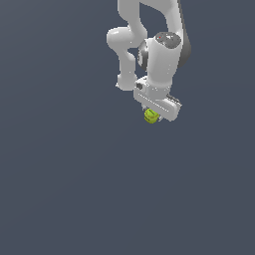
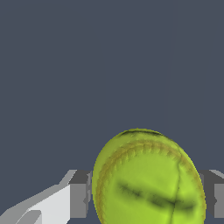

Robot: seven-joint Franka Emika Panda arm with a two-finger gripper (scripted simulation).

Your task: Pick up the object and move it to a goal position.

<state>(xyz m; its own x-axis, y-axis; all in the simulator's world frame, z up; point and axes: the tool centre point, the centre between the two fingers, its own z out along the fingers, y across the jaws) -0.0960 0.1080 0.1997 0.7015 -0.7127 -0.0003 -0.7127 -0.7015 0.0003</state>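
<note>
The yellow-green ball with dark curved lines sits between the fingers of my white gripper, under the arm's hand in the exterior view. In the wrist view the ball fills the space between the two grey fingertips, which press on its two sides. The gripper is shut on the ball. Nothing shows below the ball except plain dark background, so its height above any surface cannot be told.
The white arm comes down from the top of the exterior view. Around it there is only a uniform dark grey-blue background; no goal marker or other object shows.
</note>
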